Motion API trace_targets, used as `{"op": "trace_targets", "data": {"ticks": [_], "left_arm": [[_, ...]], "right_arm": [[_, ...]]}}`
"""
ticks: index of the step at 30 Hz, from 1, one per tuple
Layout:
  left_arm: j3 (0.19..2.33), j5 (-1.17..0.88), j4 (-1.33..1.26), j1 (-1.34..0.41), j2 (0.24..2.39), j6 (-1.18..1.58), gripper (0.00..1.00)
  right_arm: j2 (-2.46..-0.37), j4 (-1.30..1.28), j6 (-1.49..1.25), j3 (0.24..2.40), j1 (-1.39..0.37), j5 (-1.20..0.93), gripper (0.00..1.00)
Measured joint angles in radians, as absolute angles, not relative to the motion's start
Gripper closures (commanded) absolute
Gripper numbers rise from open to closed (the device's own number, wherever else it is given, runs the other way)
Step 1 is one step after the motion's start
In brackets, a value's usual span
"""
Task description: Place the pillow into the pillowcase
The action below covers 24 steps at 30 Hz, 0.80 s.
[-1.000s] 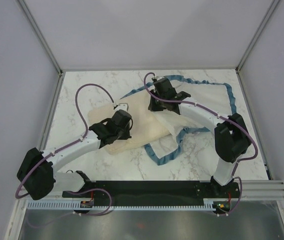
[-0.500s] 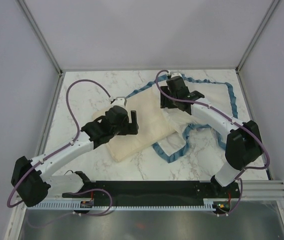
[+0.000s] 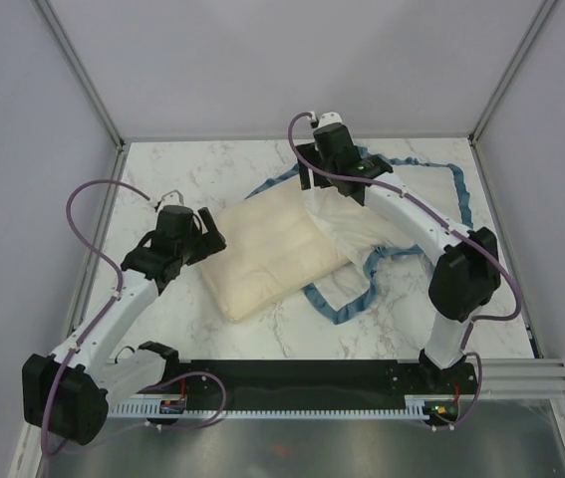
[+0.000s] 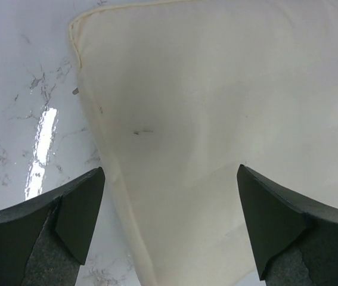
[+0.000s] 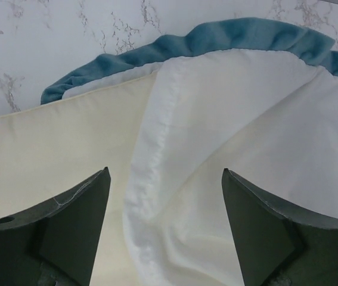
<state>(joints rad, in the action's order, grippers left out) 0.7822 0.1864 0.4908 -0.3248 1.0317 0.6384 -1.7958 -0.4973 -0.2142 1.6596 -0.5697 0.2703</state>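
Quick count: there was one cream pillow (image 3: 262,254) and one pillowcase (image 3: 347,227). Pretty sure it was just the one, though folds and an arm hid part of it. Two robot arms (image 3: 128,294), one hand each, so a left hand (image 3: 207,229) and a right hand (image 3: 309,179), two fingers (image 4: 76,217) apiece. Two purple cables (image 3: 88,199), one per arm. One marble worktop (image 3: 192,169).
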Motion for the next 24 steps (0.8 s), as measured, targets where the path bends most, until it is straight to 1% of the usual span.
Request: {"op": "trace_targets", "data": {"ticks": [8,11,13,14,16,18,19,20,21,22,23,24], "left_arm": [[0.692,0.145,0.423,-0.279,1.084,0.68,0.0],[0.67,0.142,0.4,-0.276,1.11,0.689,0.0],[0.658,0.142,0.382,-0.276,1.122,0.693,0.0],[0.655,0.142,0.373,-0.276,1.129,0.694,0.0],[0.649,0.138,0.351,-0.276,1.143,0.696,0.02],[0.647,0.127,0.323,-0.276,1.17,0.696,0.06],[0.647,0.122,0.304,-0.275,1.189,0.696,0.14],[0.647,0.118,0.288,-0.274,1.206,0.696,0.19],[0.647,0.105,0.264,-0.274,1.228,0.696,0.27],[0.647,0.096,0.239,-0.272,1.25,0.696,0.49],[0.648,0.082,0.215,-0.271,1.269,0.697,0.59],[0.648,0.071,0.188,-0.271,1.285,0.694,0.67]], "right_arm": [[-1.995,-0.535,-0.188,1.742,-0.583,0.273,0.17],[-2.051,-0.562,-0.182,1.791,-0.585,0.286,0.2],[-2.088,-0.577,-0.178,1.836,-0.587,0.31,0.25],[-2.1,-0.582,-0.178,1.853,-0.587,0.323,0.32],[-2.13,-0.594,-0.177,1.894,-0.588,0.374,0.4],[-2.151,-0.601,-0.176,1.916,-0.59,0.422,0.55],[-2.157,-0.605,-0.173,1.922,-0.59,0.438,0.65],[-2.166,-0.608,-0.17,1.93,-0.59,0.454,0.78],[-2.174,-0.611,-0.167,1.938,-0.59,0.464,0.86],[-2.181,-0.611,-0.167,1.943,-0.59,0.469,0.95],[-2.188,-0.614,-0.167,1.948,-0.59,0.471,1.0],[-2.193,-0.614,-0.165,1.951,-0.591,0.471,1.0]]}}
